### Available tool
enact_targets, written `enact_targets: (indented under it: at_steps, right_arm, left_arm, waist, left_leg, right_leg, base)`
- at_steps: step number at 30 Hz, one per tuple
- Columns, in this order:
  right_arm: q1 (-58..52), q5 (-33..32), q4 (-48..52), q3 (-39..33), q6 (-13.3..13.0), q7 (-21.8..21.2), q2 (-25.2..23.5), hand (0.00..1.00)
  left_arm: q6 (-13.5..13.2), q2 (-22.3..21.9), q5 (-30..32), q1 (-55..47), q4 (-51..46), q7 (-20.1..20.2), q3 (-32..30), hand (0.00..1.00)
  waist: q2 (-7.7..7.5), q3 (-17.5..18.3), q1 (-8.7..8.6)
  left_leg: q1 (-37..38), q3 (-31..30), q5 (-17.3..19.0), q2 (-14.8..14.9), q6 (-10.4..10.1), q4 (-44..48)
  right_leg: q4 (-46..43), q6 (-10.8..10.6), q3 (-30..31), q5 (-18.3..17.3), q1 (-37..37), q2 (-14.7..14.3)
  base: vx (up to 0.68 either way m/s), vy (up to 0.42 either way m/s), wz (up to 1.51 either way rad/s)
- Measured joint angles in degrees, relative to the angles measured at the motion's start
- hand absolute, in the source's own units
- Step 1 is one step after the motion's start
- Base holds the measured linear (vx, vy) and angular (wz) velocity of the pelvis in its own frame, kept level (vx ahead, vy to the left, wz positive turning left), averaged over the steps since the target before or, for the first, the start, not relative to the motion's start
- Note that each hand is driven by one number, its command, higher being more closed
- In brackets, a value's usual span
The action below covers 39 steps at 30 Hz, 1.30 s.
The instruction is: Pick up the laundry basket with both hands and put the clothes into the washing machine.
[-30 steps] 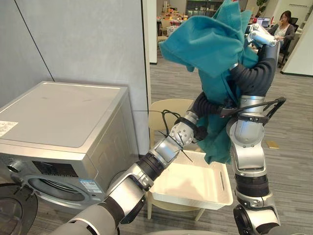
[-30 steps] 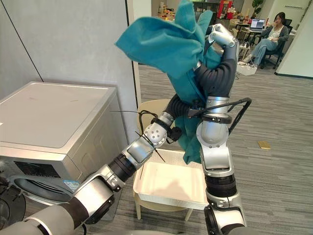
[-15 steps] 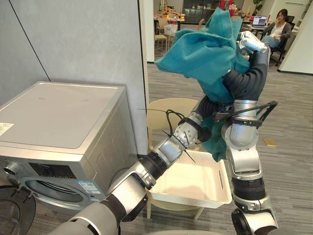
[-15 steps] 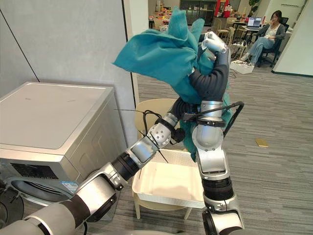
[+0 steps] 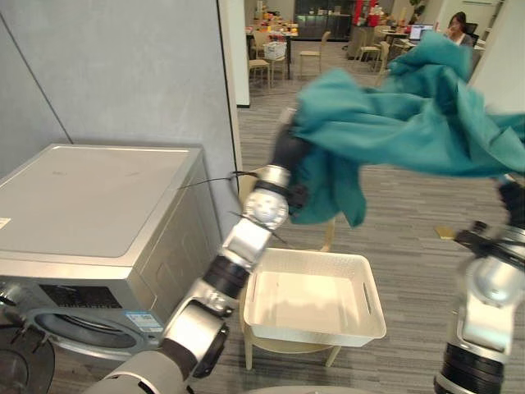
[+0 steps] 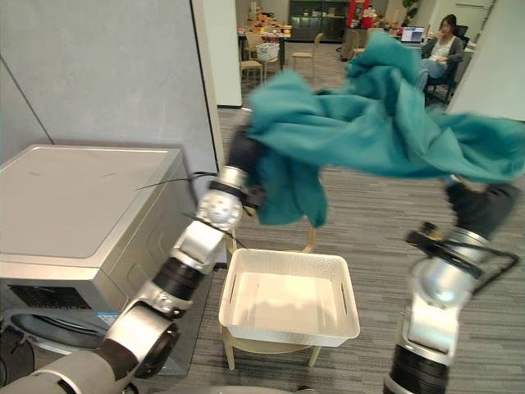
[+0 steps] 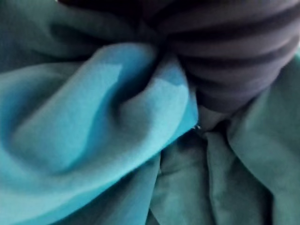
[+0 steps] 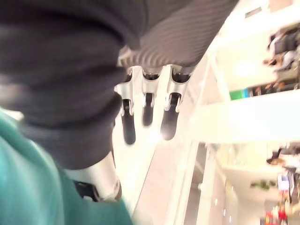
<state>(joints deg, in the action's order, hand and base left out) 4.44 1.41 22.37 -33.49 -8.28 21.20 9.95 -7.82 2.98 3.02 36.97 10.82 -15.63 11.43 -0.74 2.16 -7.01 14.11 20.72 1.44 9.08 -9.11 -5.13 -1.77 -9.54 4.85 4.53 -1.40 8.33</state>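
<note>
A large teal garment [image 5: 394,131] is spread out in the air above the white laundry basket [image 5: 308,253], which stands empty on a chair. My left arm reaches up from the lower left and my left hand [image 7: 225,56] is buried in the garment's left end, fingers curled on a bunched fold of teal cloth [image 7: 117,108]. The garment's right end drapes over my right arm at the right edge. My right hand [image 8: 169,117] has straight fingers with nothing between them, and teal cloth [image 8: 28,187] lies against its wrist.
A silver washing machine [image 5: 90,205] stands at the left against a grey partition [image 5: 123,74], its round door [image 5: 16,369] swung open at the lower left. A person [image 5: 455,25] sits at a desk far back. Grey carpet lies right of the basket.
The garment, held high and bunched over the right arm before, now stretches wide between both arms. The right hand has opened and swung out right. The left hand has risen and shut in the cloth.
</note>
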Motion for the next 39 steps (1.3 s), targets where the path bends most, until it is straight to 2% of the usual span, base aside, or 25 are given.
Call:
enact_targets:
  at_steps: [4,9,12,16,19,22,26,29,31,33,36,39]
  right_arm:
    - [-3.54,-0.96,-0.87,-9.11,0.05,0.19,0.46,0.00]
    - [-8.25,-0.94,-2.66,-12.72,0.15,-0.17,0.10,0.00]
    - [-11.97,-1.04,-4.43,-14.63,0.82,-0.48,-2.45,0.00]
    - [-18.10,-3.15,-8.98,-17.35,1.03,-2.36,-8.86,0.00]
    - [-25.18,-5.06,-10.76,-17.32,1.05,-4.10,-15.64,0.00]
    - [-31.81,-9.38,-12.86,-15.72,1.01,-5.77,-17.74,0.00]
    - [-33.61,-14.78,-17.99,-13.86,0.90,-8.03,-18.33,0.00]
    - [-33.73,-18.61,-23.85,-13.23,0.78,-10.36,-18.30,0.00]
    - [-33.68,-20.68,-28.75,-13.01,0.75,-11.48,-18.30,0.00]
    - [-33.51,-21.72,-33.39,-12.61,0.60,-11.56,-18.31,0.00]
    - [-32.72,-23.66,-44.48,-12.16,0.39,-12.60,-18.20,0.00]
    - [-31.23,-25.02,-56.27,-10.16,0.20,-12.83,-17.33,0.00]
  left_arm:
    - [0.02,4.24,-0.07,-4.45,-4.63,-1.04,-9.18,1.00]
    - [-0.07,4.63,-0.12,-9.25,-11.87,-1.49,-16.12,1.00]
    - [-1.16,4.98,-0.13,-14.59,-19.93,-2.00,-21.65,1.00]
    - [-3.80,5.06,-0.29,-25.64,-30.13,-1.99,-31.09,1.00]
    - [-5.72,2.43,-1.37,-38.46,-36.95,-1.88,-39.48,1.00]
    - [-7.60,-2.61,-2.73,-47.59,-40.94,-2.35,-45.81,1.00]
    - [-8.46,-4.82,-4.00,-54.43,-42.24,-5.20,-53.38,1.00]
    - [-8.87,-5.13,-4.56,-56.23,-39.83,-8.00,-57.99,1.00]
    - [-8.45,-5.19,-3.36,-56.25,-32.25,-10.75,-61.04,1.00]
    - [-7.46,-5.25,-3.51,-56.25,-23.48,-11.33,-61.92,1.00]
    - [-5.65,-7.98,-4.73,-56.23,-8.44,-10.22,-60.17,1.00]
    - [-4.17,-8.66,-5.20,-56.22,7.05,-7.78,-54.67,1.00]
  waist:
    - [0.15,0.06,-0.53]
    - [0.20,0.07,-0.51]
    - [0.49,0.05,-0.49]
    - [0.89,0.19,-0.40]
    - [1.64,0.63,0.25]
    - [2.02,0.74,1.82]
    - [2.24,0.41,3.28]
    - [2.38,0.49,4.49]
    - [2.82,0.52,5.07]
    - [3.07,0.80,5.24]
    - [2.96,1.18,6.11]
    - [2.38,1.29,6.49]
  left_leg:
    - [-0.42,0.01,0.13,-0.01,-0.17,0.03]
    - [-0.78,-0.18,0.03,0.00,-0.02,0.10]
    - [-0.86,-0.37,0.16,0.01,-0.01,0.16]
    - [-1.84,-1.63,0.79,0.01,0.25,1.27]
    - [-2.41,-2.68,1.33,0.01,0.36,1.78]
    - [-2.04,-3.49,2.47,0.13,0.48,3.21]
    - [-2.32,-3.70,4.41,0.86,0.58,5.51]
    - [-3.02,-4.73,4.76,1.12,0.43,5.72]
    - [-3.65,-5.85,4.68,1.44,0.44,6.01]
    - [-3.60,-6.36,4.33,1.84,0.40,6.17]
    - [-3.61,-6.48,4.16,1.99,0.13,6.32]
    - [-3.71,-6.32,4.23,1.95,0.06,6.64]
  right_leg:
    - [0.00,0.01,0.12,-0.01,-0.65,-0.04]
    - [0.00,0.02,-0.01,-0.02,-0.89,-0.03]
    - [-0.03,0.12,-0.13,-0.14,-0.89,-0.01]
    - [-0.25,0.02,-1.21,-0.68,-0.74,0.50]
    - [-1.73,-0.06,-2.16,-2.04,-0.61,0.89]
    - [-3.23,-0.18,-3.41,-3.54,0.44,1.42]
    - [-4.20,0.14,-4.83,-5.02,1.33,1.69]
    - [-4.56,0.27,-6.22,-5.56,1.51,1.80]
    - [-5.04,0.40,-7.73,-6.09,1.90,1.88]
    - [-5.61,0.35,-8.52,-6.60,2.20,1.75]
    - [-6.19,0.31,-8.96,-6.83,2.14,1.69]
    - [-6.64,0.23,-8.91,-7.05,2.22,1.74]
  base:
    - [0.00,-0.005,-0.01]
    - [0.00,0.000,0.00]
    - [0.00,0.000,0.00]
    - [0.00,-0.014,0.14]
    - [-0.01,-0.011,0.19]
    - [0.00,-0.006,0.16]
    - [-0.02,-0.011,0.18]
    - [-0.02,-0.026,0.21]
    - [0.02,-0.037,0.33]
    - [0.04,-0.040,0.22]
    - [0.04,-0.020,0.06]
    - [0.03,0.000,-0.02]
